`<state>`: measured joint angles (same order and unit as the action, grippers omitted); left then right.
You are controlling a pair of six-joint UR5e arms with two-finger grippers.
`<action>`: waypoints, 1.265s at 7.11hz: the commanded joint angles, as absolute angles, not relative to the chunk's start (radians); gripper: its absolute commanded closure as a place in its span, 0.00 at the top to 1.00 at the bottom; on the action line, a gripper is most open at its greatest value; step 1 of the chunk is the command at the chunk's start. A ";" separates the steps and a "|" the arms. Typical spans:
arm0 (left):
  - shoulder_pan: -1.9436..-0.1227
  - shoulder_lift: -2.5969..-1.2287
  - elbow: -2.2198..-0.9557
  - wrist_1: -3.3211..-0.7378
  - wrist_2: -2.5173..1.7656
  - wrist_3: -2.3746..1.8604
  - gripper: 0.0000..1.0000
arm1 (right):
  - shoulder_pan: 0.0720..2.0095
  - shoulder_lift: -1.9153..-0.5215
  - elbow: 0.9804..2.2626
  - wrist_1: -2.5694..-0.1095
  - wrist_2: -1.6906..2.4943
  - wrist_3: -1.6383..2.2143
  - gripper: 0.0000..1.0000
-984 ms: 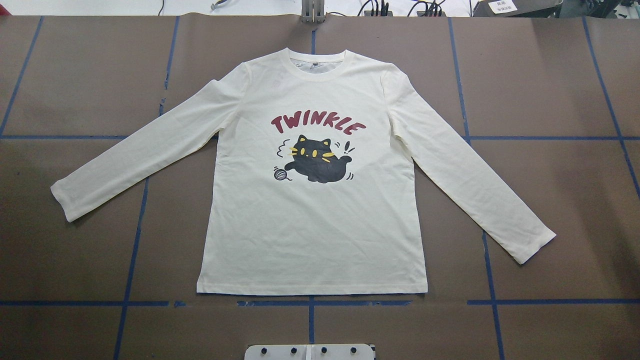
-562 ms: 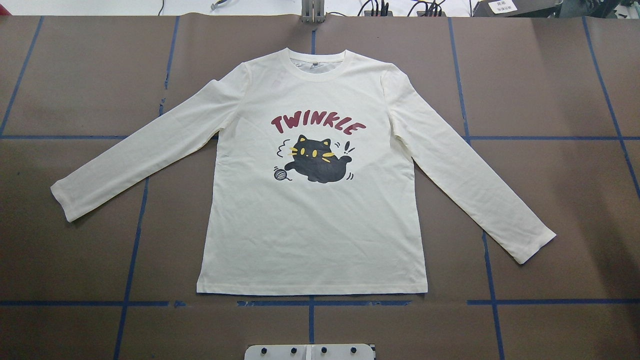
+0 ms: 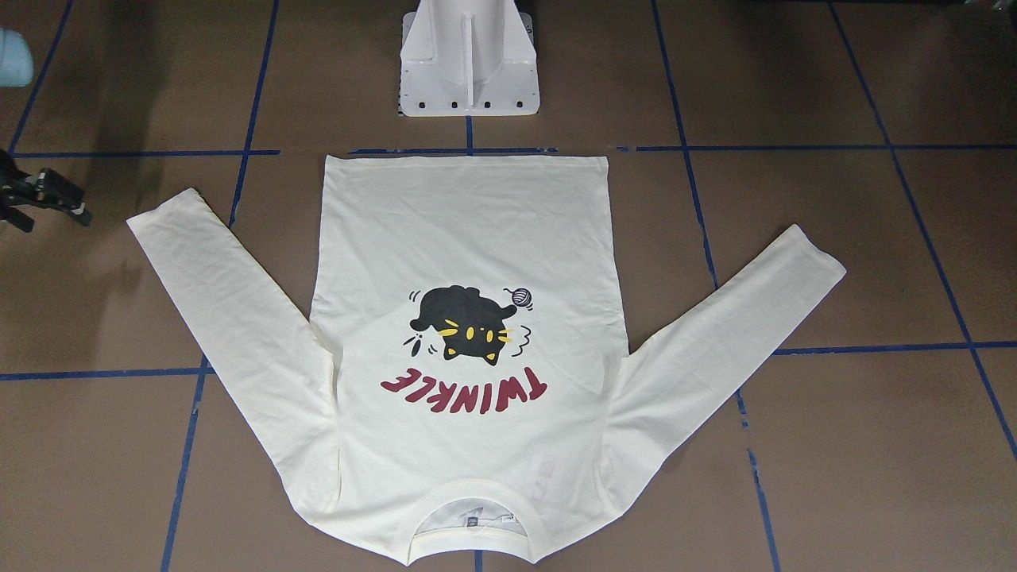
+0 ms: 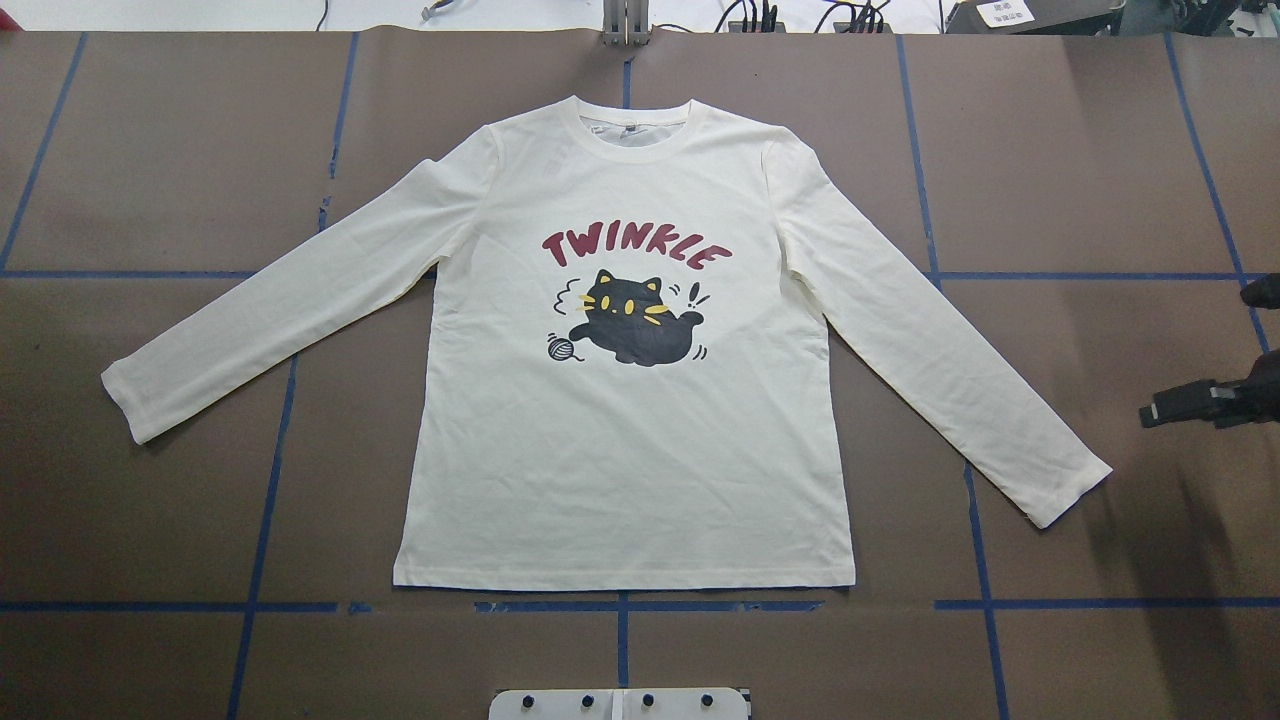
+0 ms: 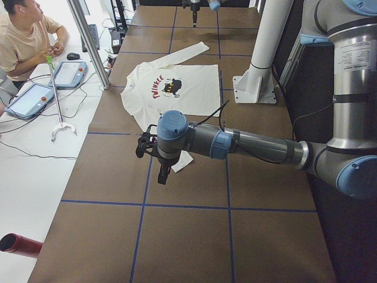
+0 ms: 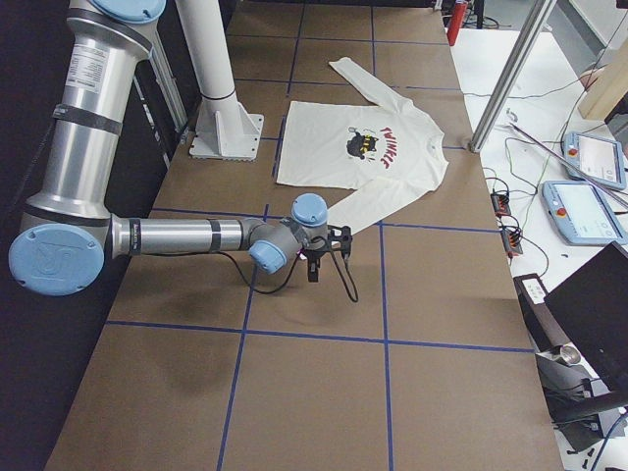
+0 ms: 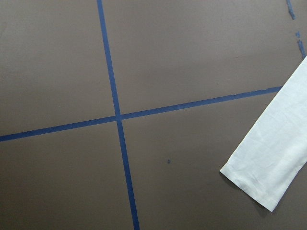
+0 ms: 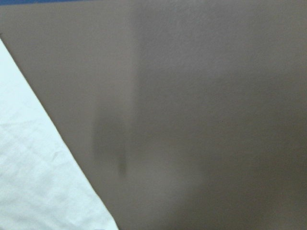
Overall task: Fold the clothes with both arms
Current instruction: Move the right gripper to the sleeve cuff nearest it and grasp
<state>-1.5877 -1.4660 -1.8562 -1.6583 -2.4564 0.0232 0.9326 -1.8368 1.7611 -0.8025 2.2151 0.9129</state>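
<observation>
The cream long-sleeved shirt (image 4: pixel 620 470) lies flat and face up on the brown table, collar away from the robot and both sleeves spread out; it also shows in the front view (image 3: pixel 469 230). My right gripper (image 4: pixel 1195 355) hovers open and empty at the view's right edge, just outside the right sleeve cuff (image 4: pixel 1070 490); it shows at the left edge of the front view (image 3: pixel 54 221). My left gripper (image 5: pixel 154 159) shows only in the exterior left view, above the table near the left sleeve cuff (image 7: pixel 268 163); it is open.
The white pedestal base (image 3: pixel 469 71) stands just behind the shirt's hem. Blue tape lines (image 4: pixel 620 606) grid the table. An operator (image 5: pixel 23 35) sits beside teach pendants (image 5: pixel 65 73) off the table's far side.
My right gripper has come into the overhead view at the right edge, casting a shadow by the right cuff. The shirt has not moved.
</observation>
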 commanded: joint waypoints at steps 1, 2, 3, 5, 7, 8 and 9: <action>-1.586 -1.465 -1.852 -1.675 -2.456 0.020 1.00 | 0.819 -1.842 1.769 -0.706 2.151 1.198 0.99; -1.585 -1.465 -1.853 -1.675 -2.457 0.020 1.00 | 0.819 -1.848 1.769 -0.695 2.151 1.239 0.84; -1.583 -1.465 -1.853 -1.674 -2.457 0.020 1.00 | 0.816 -1.848 1.764 -0.696 2.146 1.242 0.77; -1.583 -1.463 -1.850 -1.674 -2.457 0.020 1.00 | 0.802 -1.844 1.763 -0.698 2.145 1.243 0.77; -1.583 -1.465 -1.845 -1.674 -2.457 0.021 1.00 | 0.787 -1.830 1.747 -0.703 2.143 1.246 0.79; -1.583 -1.463 -1.844 -1.675 -2.457 0.023 1.00 | 0.779 -1.827 1.747 -0.703 2.143 1.252 0.80; -1.583 -1.463 -1.842 -1.675 -2.457 0.023 1.00 | 0.773 -1.809 1.735 -0.704 2.144 1.253 0.78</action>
